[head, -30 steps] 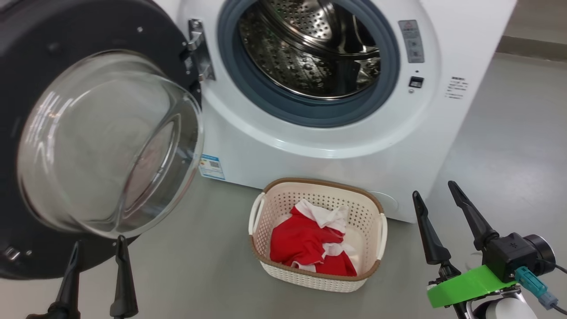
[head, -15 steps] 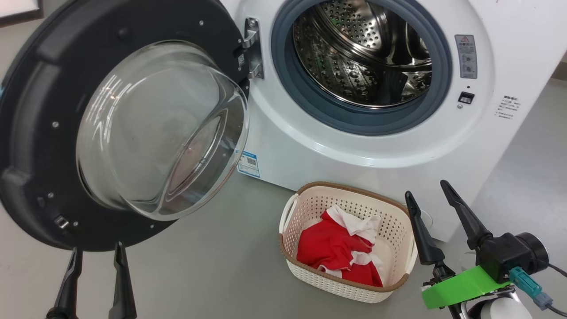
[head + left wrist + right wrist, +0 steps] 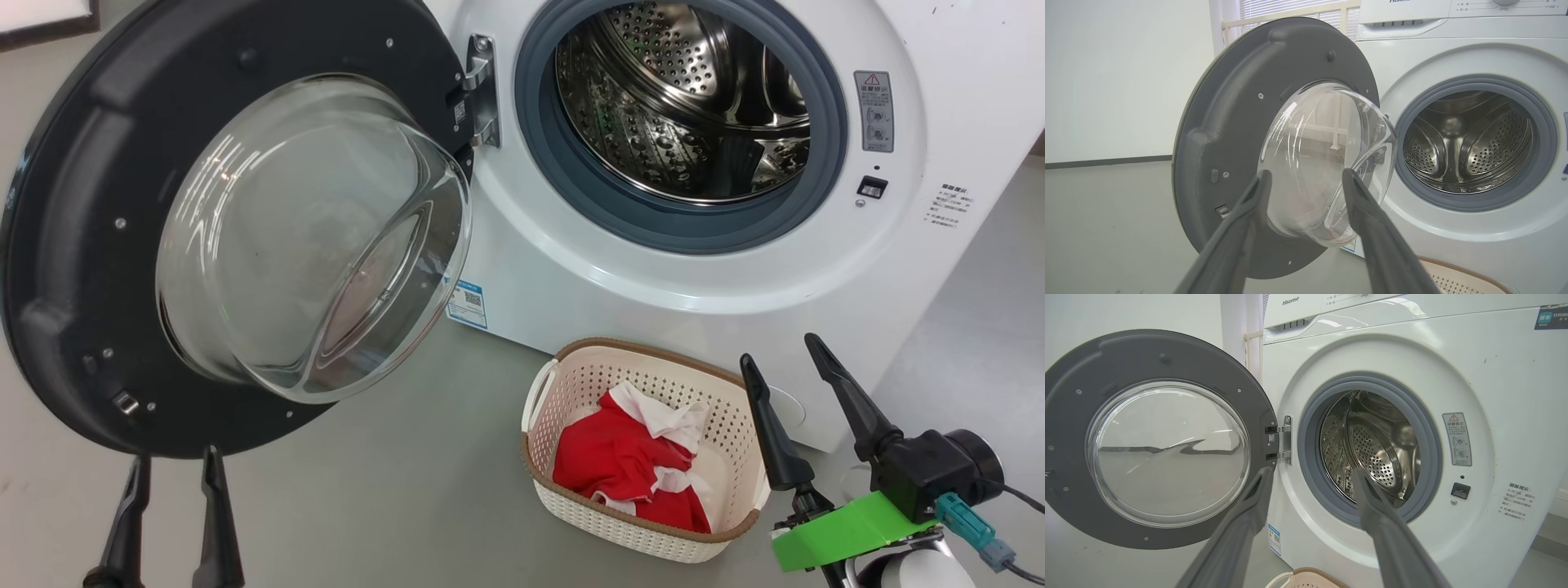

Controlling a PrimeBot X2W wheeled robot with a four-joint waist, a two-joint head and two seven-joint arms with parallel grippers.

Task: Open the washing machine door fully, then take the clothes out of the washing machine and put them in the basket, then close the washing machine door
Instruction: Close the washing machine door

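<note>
- The washing machine door [image 3: 82, 245] is hanging wide open at the upper left of the head view. Its glass window [image 3: 310, 237] is bulging toward the camera, and the drum [image 3: 694, 106] is looking empty.
- The clothes [image 3: 620, 465] are lying bunched in the basket [image 3: 645, 531] at lower centre. The basket is sitting on the grey floor [image 3: 408, 490] just in front of the washing machine [image 3: 653, 302], so unloading seems done and only the closing is left.
- The left gripper [image 3: 177, 454] is hovering at lower left, just under the door's black rim. Its 2 fingers are spread and carrying nothing, probably ready to push the door.
- The right gripper [image 3: 777, 347] is waiting at lower right beside the basket, spread wide and empty.
- The basket is likely sitting clear of the door's swing, though the black rim is close to the left fingers.
</note>
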